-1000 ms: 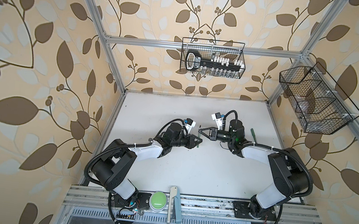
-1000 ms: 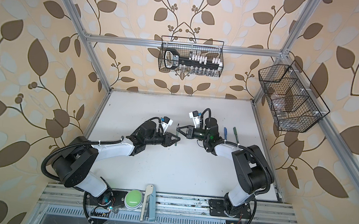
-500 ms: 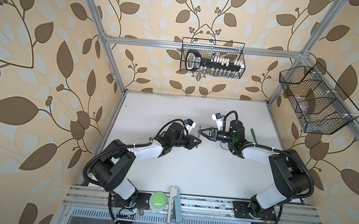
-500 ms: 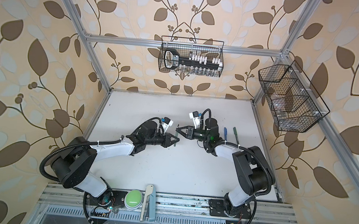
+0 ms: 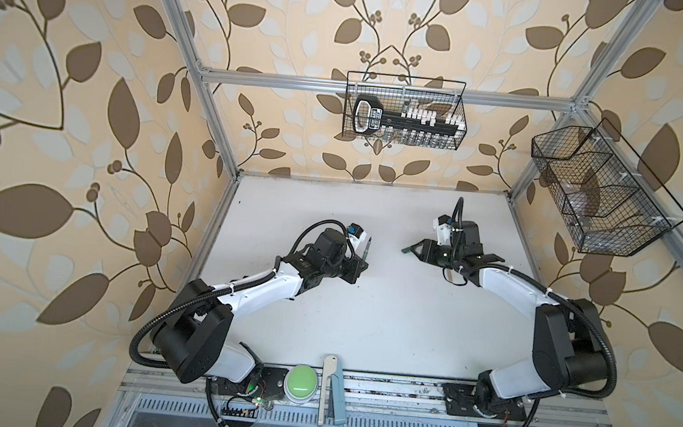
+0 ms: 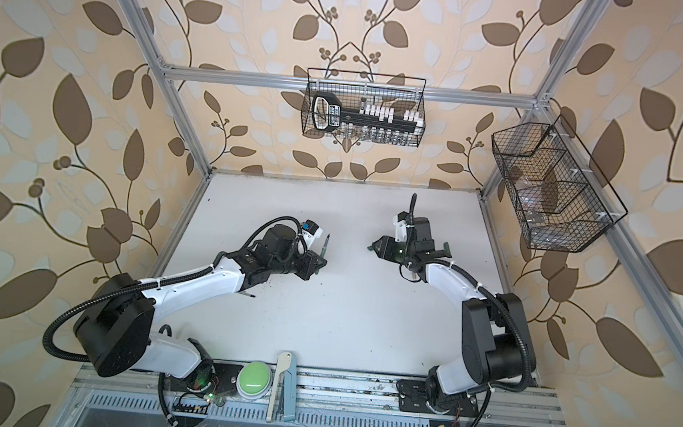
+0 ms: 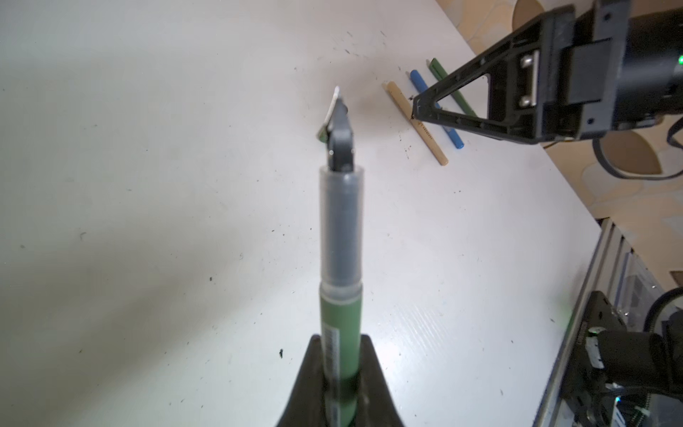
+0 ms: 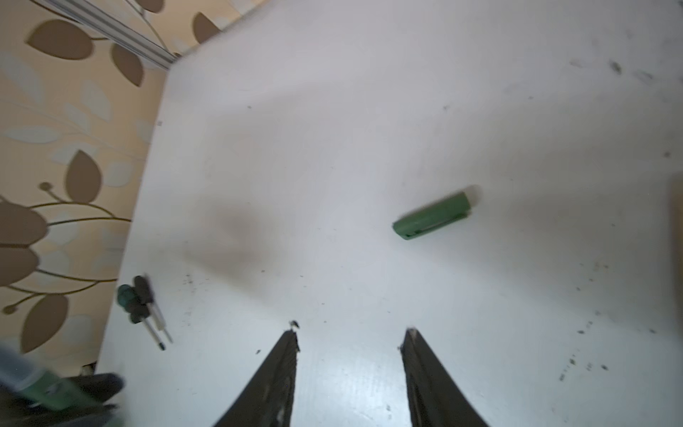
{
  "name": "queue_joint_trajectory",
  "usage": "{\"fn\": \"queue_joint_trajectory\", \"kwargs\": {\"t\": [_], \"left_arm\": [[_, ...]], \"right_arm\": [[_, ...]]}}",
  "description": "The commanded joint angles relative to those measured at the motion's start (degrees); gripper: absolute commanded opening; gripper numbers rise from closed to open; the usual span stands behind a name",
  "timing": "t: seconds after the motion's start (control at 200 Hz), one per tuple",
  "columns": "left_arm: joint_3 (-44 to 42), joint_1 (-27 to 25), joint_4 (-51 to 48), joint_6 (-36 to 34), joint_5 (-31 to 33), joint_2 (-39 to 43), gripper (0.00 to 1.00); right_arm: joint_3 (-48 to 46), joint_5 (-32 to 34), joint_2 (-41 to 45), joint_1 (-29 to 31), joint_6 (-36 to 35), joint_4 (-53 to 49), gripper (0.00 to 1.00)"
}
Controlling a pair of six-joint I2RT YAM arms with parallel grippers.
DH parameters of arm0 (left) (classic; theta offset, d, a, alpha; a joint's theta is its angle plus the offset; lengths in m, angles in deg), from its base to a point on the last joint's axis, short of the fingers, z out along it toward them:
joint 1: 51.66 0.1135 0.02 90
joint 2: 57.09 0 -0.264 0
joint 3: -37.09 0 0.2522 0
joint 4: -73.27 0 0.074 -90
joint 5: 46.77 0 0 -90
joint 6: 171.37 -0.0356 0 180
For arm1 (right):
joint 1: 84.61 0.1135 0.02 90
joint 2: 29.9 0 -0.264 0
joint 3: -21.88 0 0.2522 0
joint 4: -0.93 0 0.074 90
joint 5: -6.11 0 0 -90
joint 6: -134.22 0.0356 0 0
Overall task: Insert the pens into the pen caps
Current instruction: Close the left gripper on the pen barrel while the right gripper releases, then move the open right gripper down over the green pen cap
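Observation:
A dark green pen (image 7: 340, 325) stands in my left gripper (image 7: 340, 342), which is shut on its barrel, the dark pointed tip (image 7: 340, 133) bare and pointing away. In both top views that gripper (image 5: 363, 264) is left of centre, with the pen's tip (image 6: 328, 238) sticking out. A dark green pen cap (image 8: 432, 216) lies loose on the white table, ahead of the tips of my right gripper (image 8: 351, 332), which is open and empty. A tan pen (image 7: 414, 125), a blue pen (image 7: 436, 107) and a green pen (image 7: 451, 88) lie side by side by the right gripper (image 5: 412, 248).
Two small screwdrivers (image 8: 142, 299) lie near the table's edge by the wall. Wire baskets hang on the back wall (image 5: 404, 115) and the right wall (image 5: 600, 193). A green button (image 5: 302, 380) sits on the front rail. The table (image 5: 364, 329) is speckled with dark marks.
My right gripper has opened and drawn back to the right, and the green cap now lies on the table. My left gripper has pulled back left, still holding the green pen.

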Motion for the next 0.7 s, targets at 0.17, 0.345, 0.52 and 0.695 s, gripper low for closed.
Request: {"fn": "queue_joint_trajectory", "kwargs": {"t": [0.17,0.345,0.52,0.695], "left_arm": [[-0.98,0.27,-0.21,-3.33,3.97,4.23,0.00],[-1.60,0.31,-0.55,-3.62,4.06,4.87,0.00],[-2.17,0.27,-0.27,-3.55,4.45,6.04,0.00],[-2.29,0.30,-0.34,-3.67,4.32,5.90,0.00]], "right_arm": [[7.15,3.05,-11.11,-0.46,-3.24,-4.28,0.49],[10.18,3.01,-16.04,-0.39,-2.98,-2.94,0.50],[13.30,2.99,-20.26,-0.80,-3.09,-2.57,0.50],[16.16,2.58,-23.47,-1.44,-3.33,-2.30,0.50]]}}
